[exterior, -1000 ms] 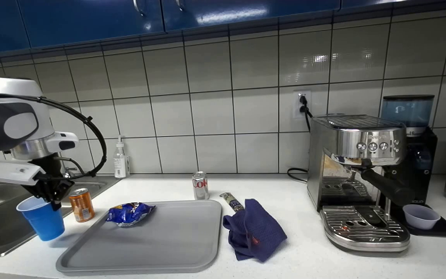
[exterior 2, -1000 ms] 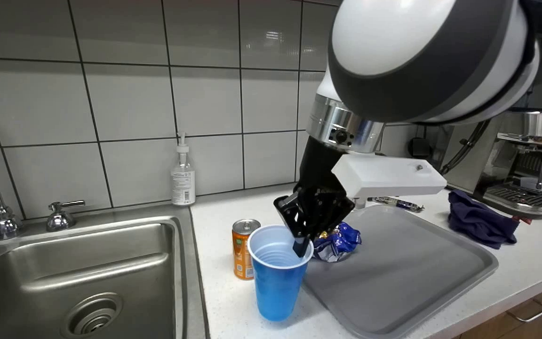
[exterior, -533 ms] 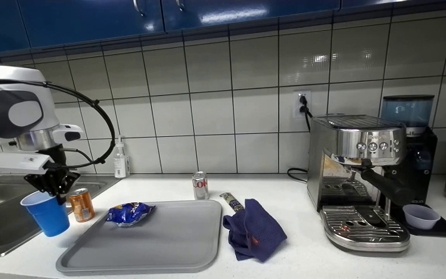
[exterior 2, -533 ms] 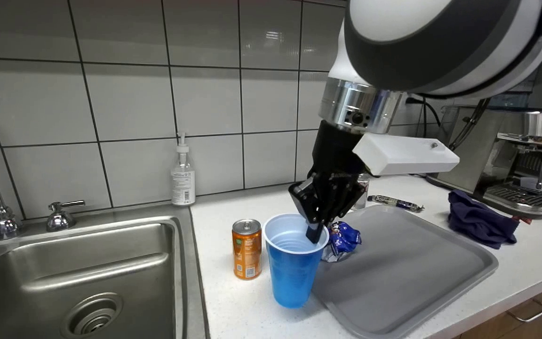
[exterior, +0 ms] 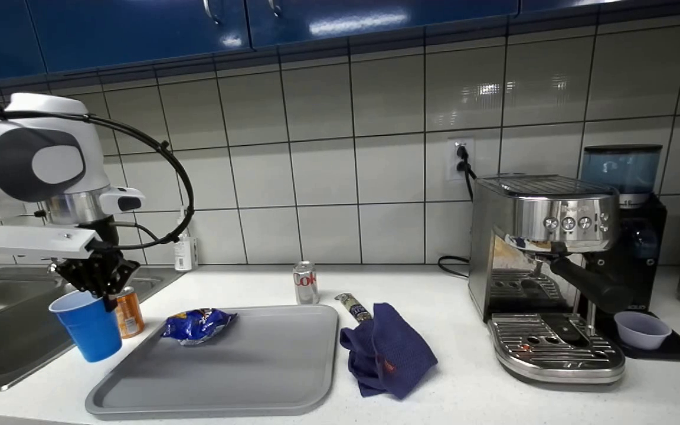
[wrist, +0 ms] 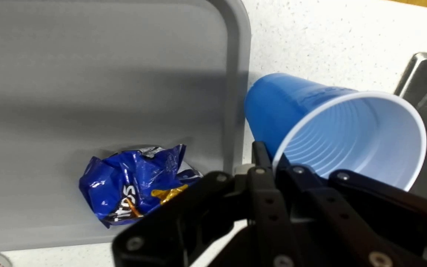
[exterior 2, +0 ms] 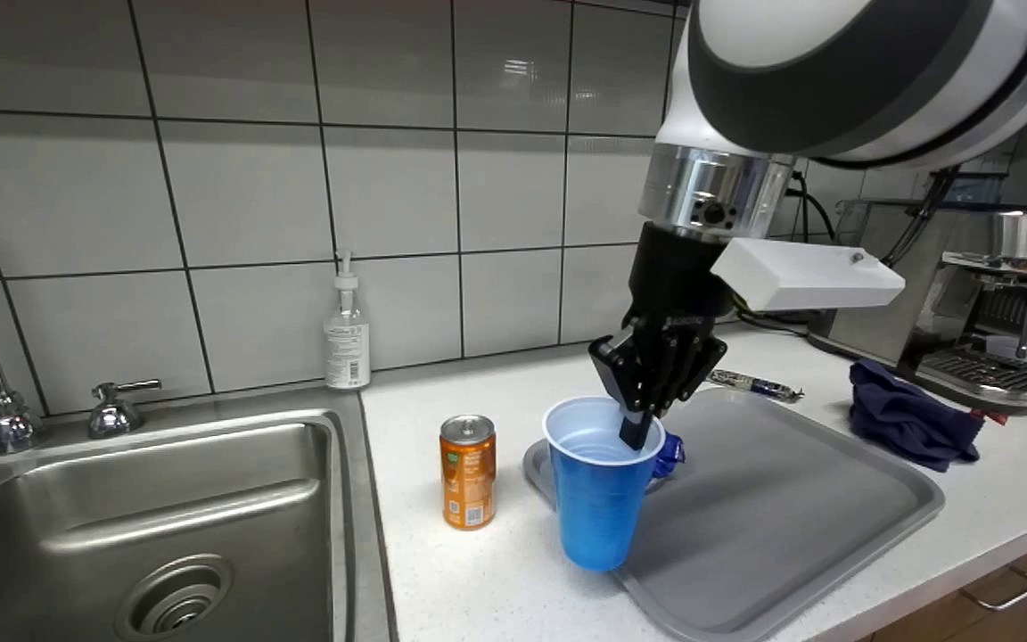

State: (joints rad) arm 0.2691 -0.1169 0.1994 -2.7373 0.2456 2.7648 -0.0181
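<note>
Evidently gripped by its rim, the blue cup (exterior: 89, 330) leans in an exterior view, mouth left, base toward the gray tray (exterior: 245, 366); the pincer (exterior: 109, 303) is closed on its wall. In an exterior view, a fingertip (exterior 2: 634, 432) sits inside the cup, presumably since a thin lip suits a pinch; an orange can (exterior 2: 468, 481) stands left there. Wrist view: fingertips straddle the lip; blue snack bag (wrist: 132, 189) on tray. Base contact with table (wrist: 321, 40): unclear.
</note>
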